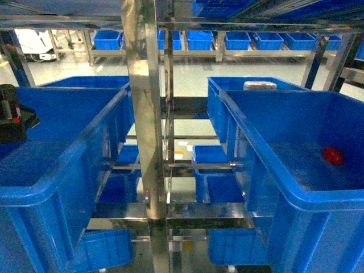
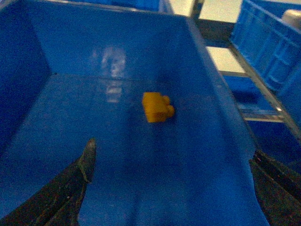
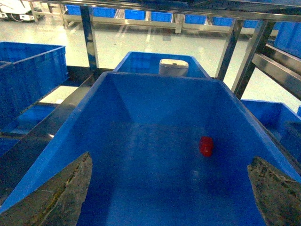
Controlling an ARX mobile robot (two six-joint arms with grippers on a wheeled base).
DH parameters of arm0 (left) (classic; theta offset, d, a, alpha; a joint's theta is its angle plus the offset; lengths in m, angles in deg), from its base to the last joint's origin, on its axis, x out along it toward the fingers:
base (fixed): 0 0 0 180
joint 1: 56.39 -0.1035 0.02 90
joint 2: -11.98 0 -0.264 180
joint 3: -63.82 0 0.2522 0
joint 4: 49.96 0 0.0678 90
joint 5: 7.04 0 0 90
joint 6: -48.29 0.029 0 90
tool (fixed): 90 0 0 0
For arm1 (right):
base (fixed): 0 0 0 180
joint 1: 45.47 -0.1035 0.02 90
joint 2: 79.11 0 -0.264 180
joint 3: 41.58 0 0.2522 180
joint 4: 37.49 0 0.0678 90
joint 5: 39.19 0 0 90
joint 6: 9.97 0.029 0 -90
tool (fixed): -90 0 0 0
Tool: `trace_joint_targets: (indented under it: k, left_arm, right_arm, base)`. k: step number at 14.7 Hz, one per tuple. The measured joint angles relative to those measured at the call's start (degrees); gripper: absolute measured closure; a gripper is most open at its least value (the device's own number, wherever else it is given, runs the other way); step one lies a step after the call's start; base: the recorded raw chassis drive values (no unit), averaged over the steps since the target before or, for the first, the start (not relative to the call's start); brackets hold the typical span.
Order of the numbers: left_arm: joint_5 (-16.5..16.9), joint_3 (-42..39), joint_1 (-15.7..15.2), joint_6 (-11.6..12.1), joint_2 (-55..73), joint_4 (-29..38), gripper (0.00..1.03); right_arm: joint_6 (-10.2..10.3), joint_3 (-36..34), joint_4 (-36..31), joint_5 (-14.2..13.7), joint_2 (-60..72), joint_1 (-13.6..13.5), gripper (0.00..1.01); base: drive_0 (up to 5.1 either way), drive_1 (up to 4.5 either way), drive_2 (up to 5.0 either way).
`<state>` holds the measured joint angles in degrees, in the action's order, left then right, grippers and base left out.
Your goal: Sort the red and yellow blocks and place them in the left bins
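We are holding the left claw (image 2: 171,188) spread wide over the left bin (image 1: 62,170), gripping nothing; the yellow block (image 2: 157,107) is lying on that bin's floor at twelve o'clock from the claw; the right claw (image 3: 169,197) is also gaping, empty, above the right bin (image 3: 141,94), where the red block (image 3: 206,146) is sitting at one o'clock.

Glossy smooth blue plastic bins (image 1: 51,170); shiny metal rack (image 1: 142,114); glossy plastic yellow brick (image 2: 156,107); polished floor (image 1: 187,71).

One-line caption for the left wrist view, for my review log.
Open left hand hovers over a blue bin, with the yellow block resting alone on the bin's floor.
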<state>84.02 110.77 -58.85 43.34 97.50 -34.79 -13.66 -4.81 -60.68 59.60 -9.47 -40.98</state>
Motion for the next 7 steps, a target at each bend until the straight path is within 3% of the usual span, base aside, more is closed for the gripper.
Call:
trace_joint_targets:
  k: [3,7]
  left_arm:
    - [-2.21,-6.19,2.97,-1.20,-11.76,0.83,0.05]
    - [-3.96,-8.59,3.50,-3.69,-14.99,0.33,0.05]
  right_arm:
    - [-0.02,0.00,0.00,-0.02,0.00,0.00,0.03]
    - [-0.02,0.02,-0.04,0.00,0.00,0.00,0.03]
  base:
    - [0.0,0.00,0.0]
    - [0.0,0.00,0.0]
